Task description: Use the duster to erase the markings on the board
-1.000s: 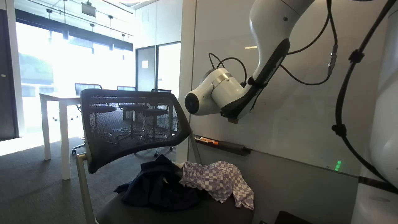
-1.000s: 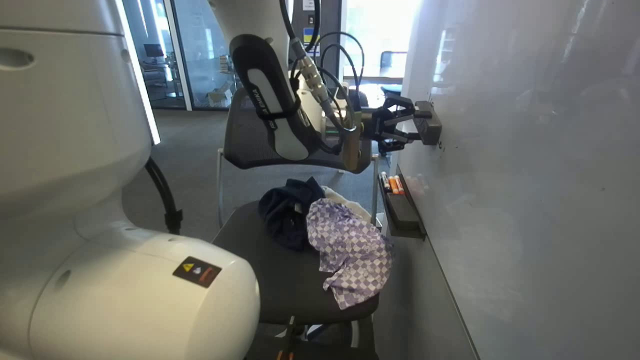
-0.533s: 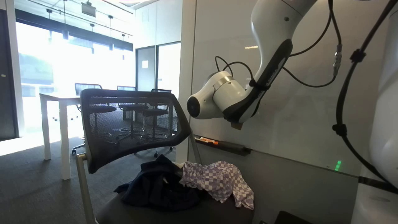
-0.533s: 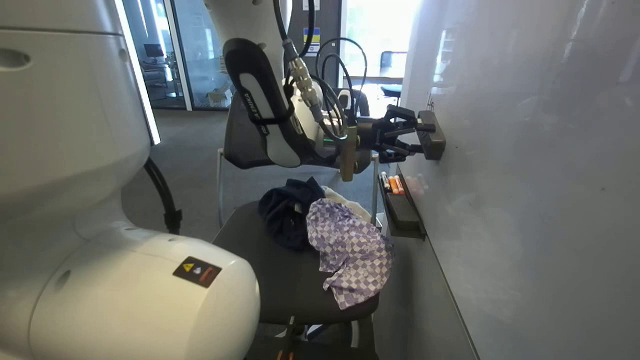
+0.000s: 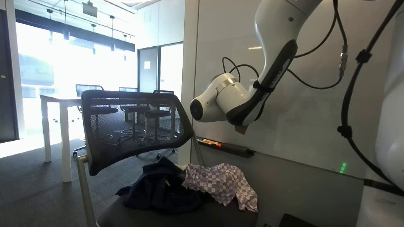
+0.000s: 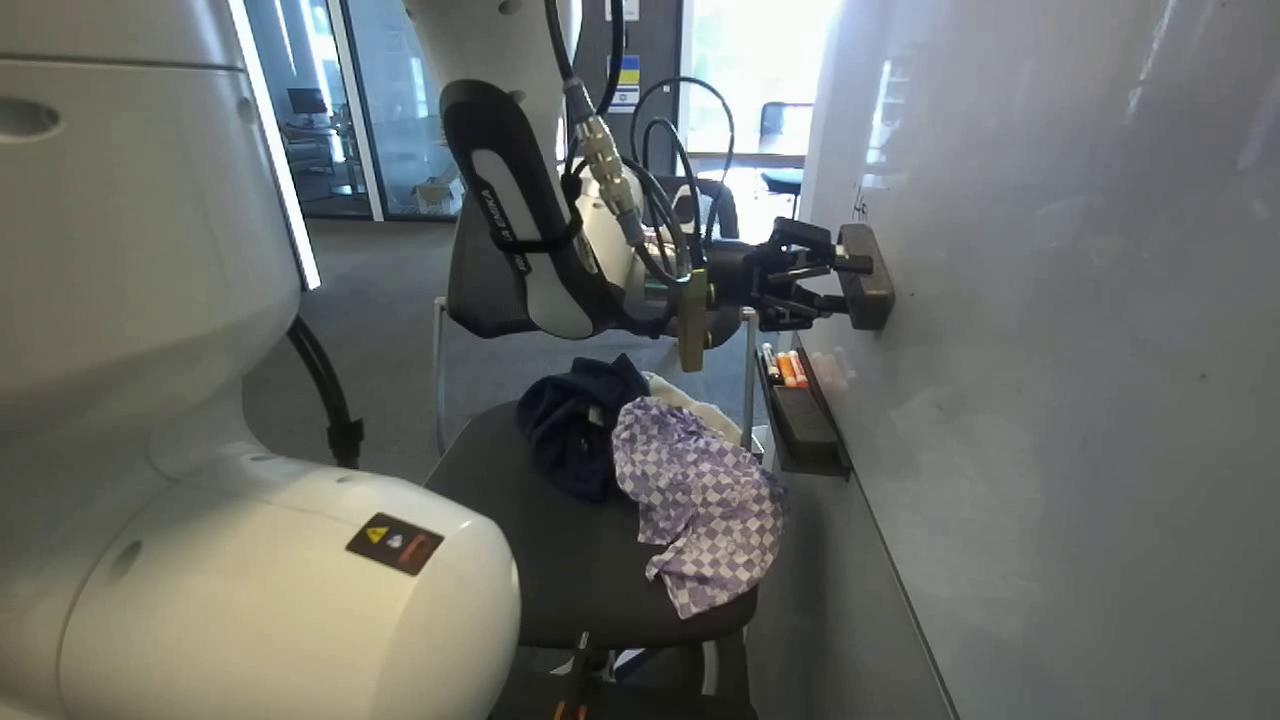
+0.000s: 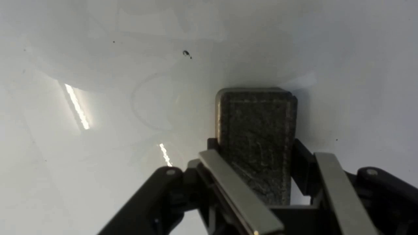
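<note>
The duster, a dark grey rectangular block, is between the fingers of my gripper in an exterior view. Its far face is against or very near the whiteboard. Small dark markings show on the board just above the duster. In the wrist view the gripper has a finger on each side of the duster, which stands lengthwise. A small dark mark and scattered dots show on the board there. In an exterior view the board shows, but the arm's wrist hides gripper and duster.
A pen tray below the gripper holds several markers and another dark block. A chair stands beside the board, with a checked cloth and navy cloth on its seat.
The gripper and duster have moved down along the board, mostly in the first half second. Markings above the duster have come into view; marks at its lower edge are now mostly out of sight.
</note>
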{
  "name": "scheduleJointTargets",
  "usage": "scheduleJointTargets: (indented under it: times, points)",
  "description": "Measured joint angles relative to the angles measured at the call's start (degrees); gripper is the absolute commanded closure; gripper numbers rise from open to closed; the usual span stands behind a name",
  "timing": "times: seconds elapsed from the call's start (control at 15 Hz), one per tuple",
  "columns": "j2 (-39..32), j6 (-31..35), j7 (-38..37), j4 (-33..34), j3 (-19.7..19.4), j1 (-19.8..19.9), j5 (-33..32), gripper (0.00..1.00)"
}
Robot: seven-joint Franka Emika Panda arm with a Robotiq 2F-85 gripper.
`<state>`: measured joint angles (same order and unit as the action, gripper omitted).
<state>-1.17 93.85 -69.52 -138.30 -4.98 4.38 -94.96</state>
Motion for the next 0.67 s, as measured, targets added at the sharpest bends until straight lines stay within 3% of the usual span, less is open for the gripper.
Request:
scheduleJointTargets:
  times: [0.27,0.67]
  points:
    - [-1.8,0.0,0.1,3.8,0.7,-0.2,-0.2,0.71]
    - [-8.5,-0.7,2.3,16.6,1.8,-0.7,-0.4,0.71]
